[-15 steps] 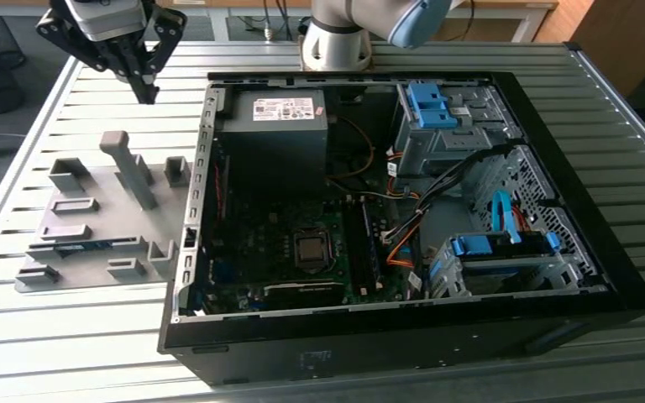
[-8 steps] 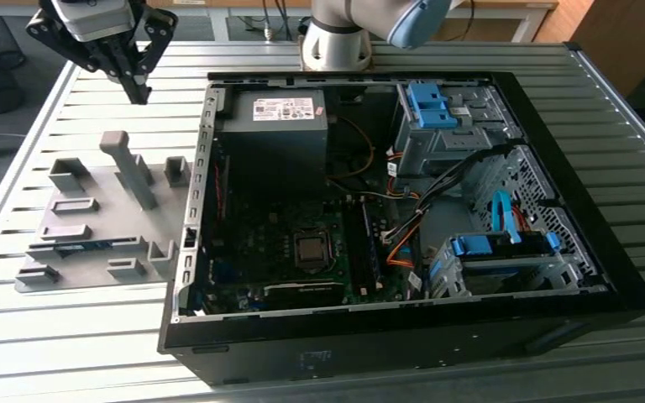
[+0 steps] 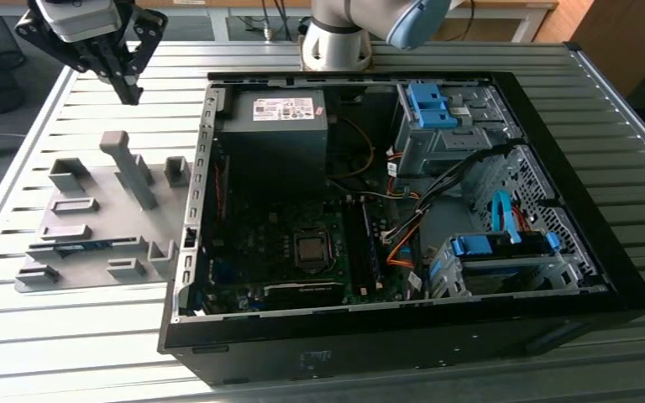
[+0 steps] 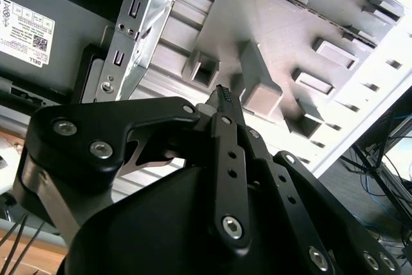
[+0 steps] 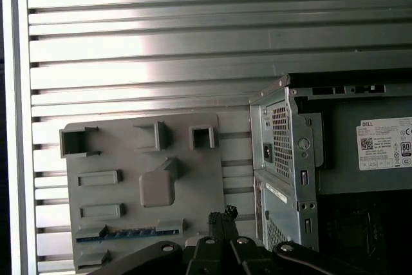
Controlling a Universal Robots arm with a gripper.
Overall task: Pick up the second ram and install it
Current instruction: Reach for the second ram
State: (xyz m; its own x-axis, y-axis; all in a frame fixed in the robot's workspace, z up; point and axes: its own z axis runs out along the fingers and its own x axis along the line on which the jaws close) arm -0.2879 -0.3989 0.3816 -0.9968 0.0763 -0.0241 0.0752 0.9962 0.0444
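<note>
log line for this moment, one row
pincer: shut, empty, hovers near grey fixture | second ram: lying in fixture slot, untouched | computer case: open

Robotics lab, slatted metal table [image 3: 76, 336], opened computer case [image 3: 412, 348]

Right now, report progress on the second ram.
Done: nothing yet; the second ram lies in the grey fixture beside the computer case. In hand: nothing; the end effector hangs over the fixture, shut and empty. Left: picking up and installing.
</note>
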